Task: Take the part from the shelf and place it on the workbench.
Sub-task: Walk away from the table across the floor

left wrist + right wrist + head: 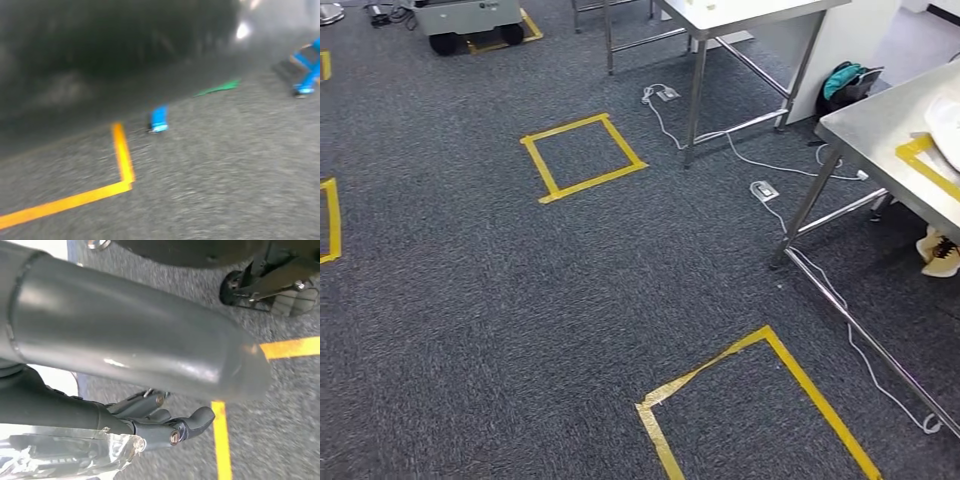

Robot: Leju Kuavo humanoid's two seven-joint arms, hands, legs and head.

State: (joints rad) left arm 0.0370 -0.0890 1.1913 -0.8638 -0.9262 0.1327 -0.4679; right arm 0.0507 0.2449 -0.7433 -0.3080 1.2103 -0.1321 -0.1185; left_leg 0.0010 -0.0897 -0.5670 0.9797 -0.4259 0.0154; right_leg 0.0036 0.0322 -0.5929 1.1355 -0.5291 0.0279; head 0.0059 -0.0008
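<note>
In the right wrist view my right hand [158, 425] comes in under its grey thumb [132, 335]. Its dark fingers [188, 425] reach out over bare floor, with crinkled clear wrapping on the hand itself, and grip nothing. No part is seen in the hand. In the head view the steel workbench [878, 130] stands at the right edge. A yellow tape mark [924, 160] and a white thing [945, 125] lie on its top.
Yellow tape squares [583, 155] [758, 410] mark the grey carpet. Another steel table [712, 20] stands behind, with cables [773, 165] and floor sockets [764, 190] between the tables. A wheeled cart [471, 20] is far left. Blue rack legs stand by a tape corner [122, 160].
</note>
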